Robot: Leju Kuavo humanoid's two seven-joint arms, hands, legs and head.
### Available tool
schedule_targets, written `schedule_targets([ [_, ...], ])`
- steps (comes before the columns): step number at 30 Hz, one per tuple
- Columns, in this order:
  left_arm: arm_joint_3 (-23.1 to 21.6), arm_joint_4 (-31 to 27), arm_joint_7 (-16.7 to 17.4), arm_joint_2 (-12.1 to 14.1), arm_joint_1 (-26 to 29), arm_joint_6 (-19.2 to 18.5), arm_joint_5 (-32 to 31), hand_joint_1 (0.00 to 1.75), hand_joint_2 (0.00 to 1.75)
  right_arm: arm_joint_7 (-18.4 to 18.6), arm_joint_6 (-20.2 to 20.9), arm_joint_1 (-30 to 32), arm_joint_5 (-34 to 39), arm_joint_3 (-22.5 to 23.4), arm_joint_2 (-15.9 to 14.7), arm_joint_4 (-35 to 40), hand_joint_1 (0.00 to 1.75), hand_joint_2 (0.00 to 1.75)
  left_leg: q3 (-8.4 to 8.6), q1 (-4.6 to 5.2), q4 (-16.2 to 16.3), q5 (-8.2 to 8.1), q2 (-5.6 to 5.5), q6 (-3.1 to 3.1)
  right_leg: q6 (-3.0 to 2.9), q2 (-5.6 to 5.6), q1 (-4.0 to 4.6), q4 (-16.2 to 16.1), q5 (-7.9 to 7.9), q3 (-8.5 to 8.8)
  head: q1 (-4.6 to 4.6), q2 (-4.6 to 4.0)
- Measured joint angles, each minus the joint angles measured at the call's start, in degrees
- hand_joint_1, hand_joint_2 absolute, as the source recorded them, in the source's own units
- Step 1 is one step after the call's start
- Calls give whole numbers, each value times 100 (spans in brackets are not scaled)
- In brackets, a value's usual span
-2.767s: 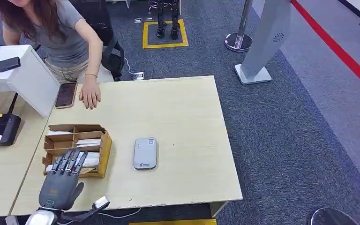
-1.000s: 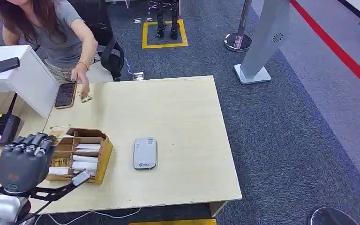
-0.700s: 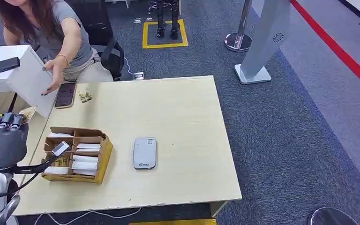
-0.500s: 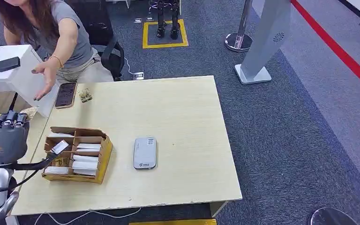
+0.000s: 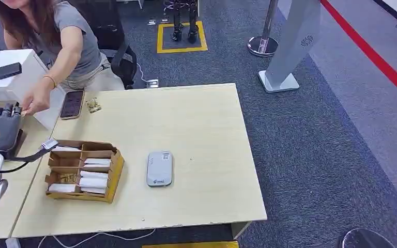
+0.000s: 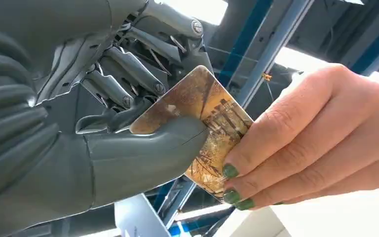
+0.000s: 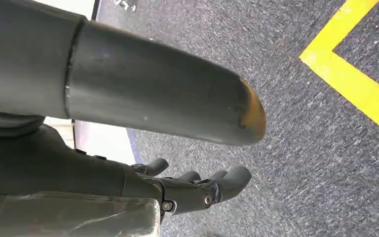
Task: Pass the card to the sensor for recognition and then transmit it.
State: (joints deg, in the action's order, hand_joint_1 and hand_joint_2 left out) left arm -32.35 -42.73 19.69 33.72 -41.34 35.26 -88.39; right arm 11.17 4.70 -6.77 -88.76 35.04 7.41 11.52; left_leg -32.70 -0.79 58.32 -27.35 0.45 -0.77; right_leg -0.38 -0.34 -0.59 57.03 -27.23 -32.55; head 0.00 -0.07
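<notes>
Raised farther left since before, left hand (image 6: 79, 128) pinches the card (image 6: 212, 118) under its thumb, long axis pointing outward; person's hand (image 6: 321, 143) grips its outer end.

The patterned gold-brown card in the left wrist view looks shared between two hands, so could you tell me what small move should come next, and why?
Probably the left hand should loosen its thumb, since the person's hand already pinches the far edge of the patterned gold-brown card, which the robot's thumb presses against its fingers.

Person's hand (image 6: 321, 143) now on card (image 6: 205, 131).
</notes>
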Motion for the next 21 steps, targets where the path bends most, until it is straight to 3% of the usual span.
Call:
schedule_targets([
  [2,-4,163,-50,-91,-101,19,0,175,175,0,0,-5,-2,-17,0,0,0,0,0,0,0,0,0,0,0,0,0,0,0,1,-2,0],
  [3,-7,201,-63,-126,-126,31,0,122,175,0,0,-8,0,-20,0,0,0,0,0,0,0,0,0,0,0,0,0,0,1,1,0,-2],
  [4,-7,238,-70,-151,-146,35,0,7,175,0,0,-8,0,-24,0,0,0,0,1,0,0,0,2,0,-1,1,0,0,1,0,0,-2],
  [6,-7,316,-76,-216,-187,68,0,0,175,0,0,-5,0,-28,0,0,0,0,1,-1,0,1,3,0,-3,1,0,1,3,0,0,-2],
  [21,2,229,-87,-345,-110,114,0,0,175,-4,-4,18,15,-28,0,0,0,0,-1,0,0,0,3,-1,-3,1,0,1,2,0,0,0],
])
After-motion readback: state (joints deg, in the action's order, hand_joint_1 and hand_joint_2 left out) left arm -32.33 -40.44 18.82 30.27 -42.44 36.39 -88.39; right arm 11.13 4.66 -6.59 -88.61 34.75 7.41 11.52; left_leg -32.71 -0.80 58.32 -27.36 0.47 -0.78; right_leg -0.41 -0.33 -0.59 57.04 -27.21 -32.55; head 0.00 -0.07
